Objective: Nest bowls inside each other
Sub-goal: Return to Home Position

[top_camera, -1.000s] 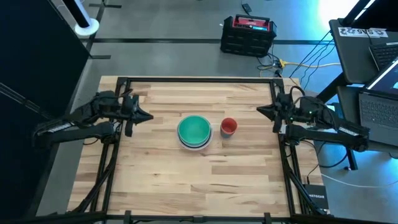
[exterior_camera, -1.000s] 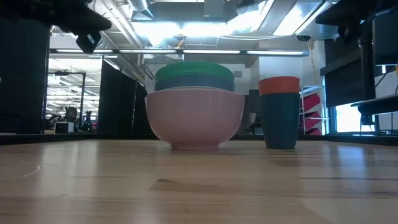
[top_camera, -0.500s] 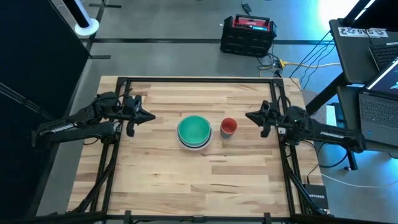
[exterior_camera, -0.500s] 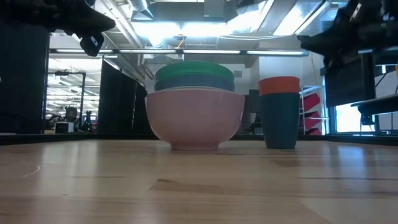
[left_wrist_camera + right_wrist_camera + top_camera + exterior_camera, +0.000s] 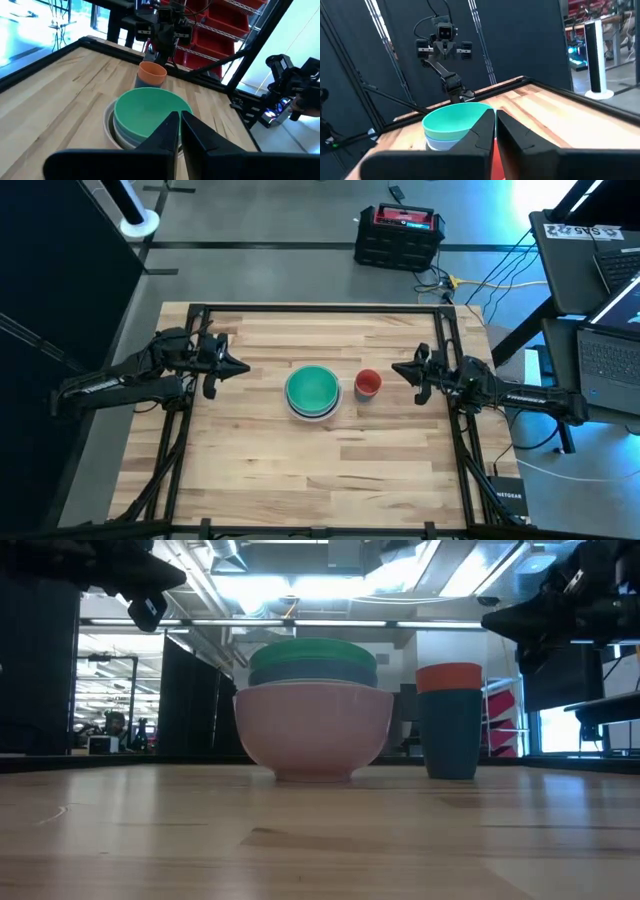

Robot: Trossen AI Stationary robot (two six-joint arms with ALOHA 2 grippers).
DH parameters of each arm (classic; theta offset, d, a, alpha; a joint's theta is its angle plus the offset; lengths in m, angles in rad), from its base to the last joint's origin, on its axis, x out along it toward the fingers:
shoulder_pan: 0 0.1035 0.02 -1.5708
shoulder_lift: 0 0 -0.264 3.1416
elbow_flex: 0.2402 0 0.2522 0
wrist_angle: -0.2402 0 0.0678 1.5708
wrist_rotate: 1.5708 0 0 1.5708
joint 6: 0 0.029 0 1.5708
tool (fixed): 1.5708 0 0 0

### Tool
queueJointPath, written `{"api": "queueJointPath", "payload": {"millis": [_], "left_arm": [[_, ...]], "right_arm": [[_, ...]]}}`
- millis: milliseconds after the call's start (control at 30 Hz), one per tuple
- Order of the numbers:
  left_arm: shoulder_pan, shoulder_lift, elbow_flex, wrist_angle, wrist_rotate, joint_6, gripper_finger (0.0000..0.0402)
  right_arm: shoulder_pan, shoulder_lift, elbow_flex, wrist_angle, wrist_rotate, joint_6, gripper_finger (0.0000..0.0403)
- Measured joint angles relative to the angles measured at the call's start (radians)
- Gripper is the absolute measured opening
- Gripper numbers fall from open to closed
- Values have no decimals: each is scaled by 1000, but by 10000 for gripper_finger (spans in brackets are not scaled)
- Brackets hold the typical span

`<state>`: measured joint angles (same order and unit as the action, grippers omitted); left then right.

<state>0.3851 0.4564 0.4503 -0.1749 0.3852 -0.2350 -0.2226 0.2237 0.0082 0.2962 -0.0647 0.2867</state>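
Note:
A stack of bowls [image 5: 313, 392] rests by its base on the wooden table's middle. In the low view a large pale pink bowl [image 5: 313, 730] holds a light blue bowl [image 5: 313, 674] and a green bowl [image 5: 313, 650] on top. To its right a red cup [image 5: 449, 675] sits inside a dark blue one [image 5: 449, 735]. My left gripper [image 5: 246, 368] hovers shut, left of the stack and above the table. My right gripper [image 5: 393, 370] hovers shut just right of the red cup [image 5: 368, 383]. Each points level at the bowls and touches nothing.
Black frame rails [image 5: 180, 440] run along the table's left, right and far edges. A black and red box [image 5: 400, 235] stands on the floor beyond the far edge. Laptops [image 5: 600, 300] sit off the right side. Bare wood [image 5: 320, 480] lies toward the near edge.
My right gripper has sunk and reached toward the table's left, closer to the red cup, tipping to point level. It has stayed shut. The bowls have not moved.

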Motion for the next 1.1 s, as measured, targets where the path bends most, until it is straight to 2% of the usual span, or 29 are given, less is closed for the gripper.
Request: {"api": "queueJointPath", "payload": {"millis": [167,333,833,1100], "left_arm": [[0,0,0,0,0,-25,0],[0,0,0,0,0,-46,0],[0,0,0,0,-1,-43,0],[0,0,0,0,-1,-37,0]], "right_arm": [[0,-1,0,-18,-27,-36,1],[0,0,0,-112,-112,-26,1],[0,8,-1,-279,-3,-26,1],[0,42,-1,-277,-12,-29,1]]}}
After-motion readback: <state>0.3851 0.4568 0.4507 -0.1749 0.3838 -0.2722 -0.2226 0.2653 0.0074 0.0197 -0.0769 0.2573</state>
